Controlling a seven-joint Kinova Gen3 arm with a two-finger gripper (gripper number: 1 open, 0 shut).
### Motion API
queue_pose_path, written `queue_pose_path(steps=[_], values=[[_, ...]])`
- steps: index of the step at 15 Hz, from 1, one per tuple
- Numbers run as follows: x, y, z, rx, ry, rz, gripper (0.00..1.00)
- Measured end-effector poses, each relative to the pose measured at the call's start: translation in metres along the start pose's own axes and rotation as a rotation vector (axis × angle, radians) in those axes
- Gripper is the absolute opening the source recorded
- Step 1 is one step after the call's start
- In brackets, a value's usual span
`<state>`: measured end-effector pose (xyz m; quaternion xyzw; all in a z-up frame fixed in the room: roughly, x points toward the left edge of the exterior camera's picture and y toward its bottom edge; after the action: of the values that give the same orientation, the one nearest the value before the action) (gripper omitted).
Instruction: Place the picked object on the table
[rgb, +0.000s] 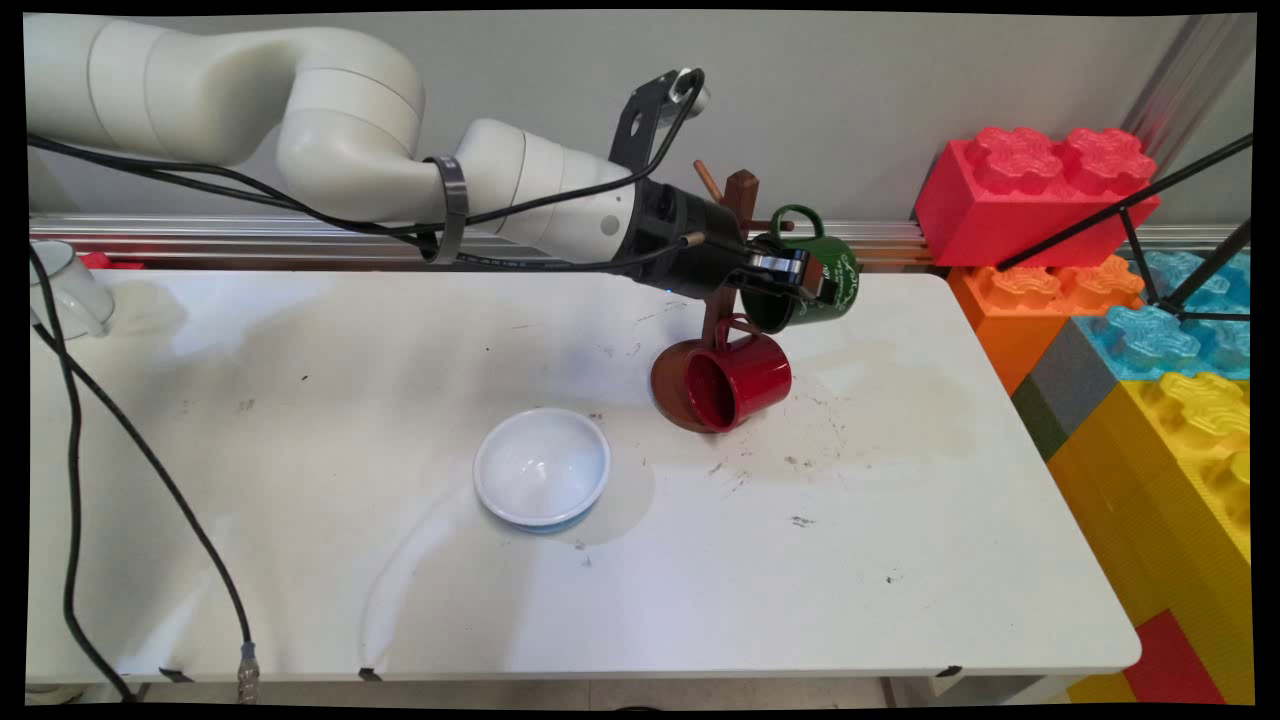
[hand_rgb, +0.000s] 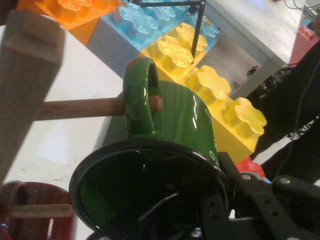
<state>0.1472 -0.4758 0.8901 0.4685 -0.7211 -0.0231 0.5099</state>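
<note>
The white bowl (rgb: 541, 467) sits nearest on the table (rgb: 900, 560); the fingers (rgb: 785, 265) seemingly clamp the green mug (rgb: 815, 285) by its rim, handle over a peg (hand_rgb: 80, 107); rigid, glossy, probably slippery.

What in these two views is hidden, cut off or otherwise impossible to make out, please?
- Green mug lettering: main view, too small.
- Mug tree lower post: main view, hidden by the gripper and red mug.
- Clear cup: main view, cut off at the left edge.

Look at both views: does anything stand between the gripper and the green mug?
Nothing visible does. The gripper is already shut on the green mug at its rim, and the mug's handle is threaded on a peg of the wooden mug tree.
</note>
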Motion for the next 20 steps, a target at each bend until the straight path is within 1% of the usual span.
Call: queue_pose_path(steps=[2,9,11,14,20], values=[[0.000,0.005,-0.002,-0.018,-0.004,-0.003,0.00],[0.001,0.028,-0.012,-0.106,-0.012,-0.013,0.00],[0.000,0.031,-0.015,-0.118,-0.021,-0.009,0.00],[-0.003,0.033,-0.021,-0.125,-0.042,0.009,0.00],[-0.005,0.033,-0.036,-0.122,-0.117,0.094,0.00]])
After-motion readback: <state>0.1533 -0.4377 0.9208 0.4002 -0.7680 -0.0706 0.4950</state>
